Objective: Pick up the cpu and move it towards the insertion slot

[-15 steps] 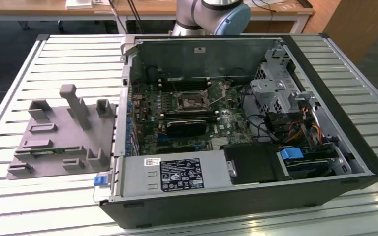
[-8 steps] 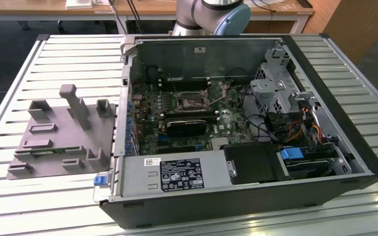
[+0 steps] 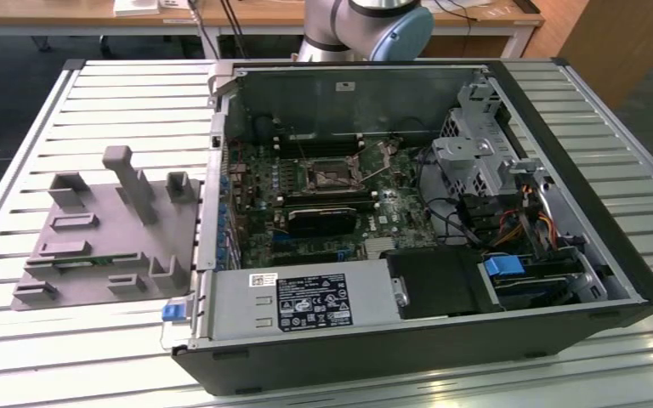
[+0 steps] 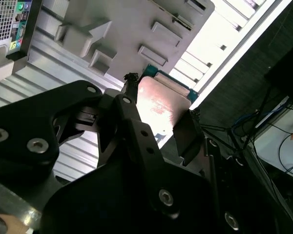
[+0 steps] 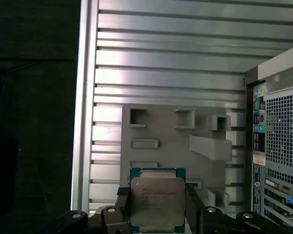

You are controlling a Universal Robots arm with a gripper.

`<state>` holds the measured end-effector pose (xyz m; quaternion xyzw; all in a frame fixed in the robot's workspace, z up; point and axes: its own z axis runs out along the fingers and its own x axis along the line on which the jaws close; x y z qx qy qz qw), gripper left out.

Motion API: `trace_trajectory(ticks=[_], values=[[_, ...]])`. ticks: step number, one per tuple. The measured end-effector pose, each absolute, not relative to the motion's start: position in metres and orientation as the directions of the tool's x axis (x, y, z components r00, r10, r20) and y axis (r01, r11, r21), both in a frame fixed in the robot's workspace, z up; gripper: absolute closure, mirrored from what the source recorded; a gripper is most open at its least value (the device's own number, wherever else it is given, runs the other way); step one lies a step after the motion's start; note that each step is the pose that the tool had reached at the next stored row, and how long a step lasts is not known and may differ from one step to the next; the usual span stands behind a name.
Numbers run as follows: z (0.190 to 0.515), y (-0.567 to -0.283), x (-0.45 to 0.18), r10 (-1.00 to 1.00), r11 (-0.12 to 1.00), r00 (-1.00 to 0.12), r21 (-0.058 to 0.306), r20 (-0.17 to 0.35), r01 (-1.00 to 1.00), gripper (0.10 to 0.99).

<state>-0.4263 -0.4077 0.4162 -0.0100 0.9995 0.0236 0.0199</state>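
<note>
Claw (image 5: 157, 204) closed on the cpu (image 5: 157, 202), one dark finger (image 5: 123, 200) on each of two opposite edges; silvery top plate faces the first wrist view, thin green rim showing round it; in the second wrist view the claw (image 4: 162, 97) pinches the same cpu (image 4: 161, 109), seen at a slant. Cpu hangs over the grey holder plate (image 5: 171, 141), and looks clear of it; slatted metal worktop (image 5: 161, 73) under the plate, rear panel of the computer case (image 5: 278, 136) just beside. In the exterior view, holder plate (image 3: 88, 246) lies on the worktop (image 3: 122, 93) at the exterior view's left of the open computer case (image 3: 417, 340); insertion slot (image 3: 329, 177) sits on the board inside the case, shiny frame round a dark centre, just far of a black block (image 3: 320, 219), well apart from the holder plate; arm base (image 3: 372, 25) at the far edge of the worktop.
</note>
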Motion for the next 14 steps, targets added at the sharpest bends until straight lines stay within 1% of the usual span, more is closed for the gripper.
trace_trajectory(ticks=[14], values=[[0.416, -0.408, -0.377, -0.019, 0.999, -0.999, 0.047, -0.037, -0.021, 0.549]])
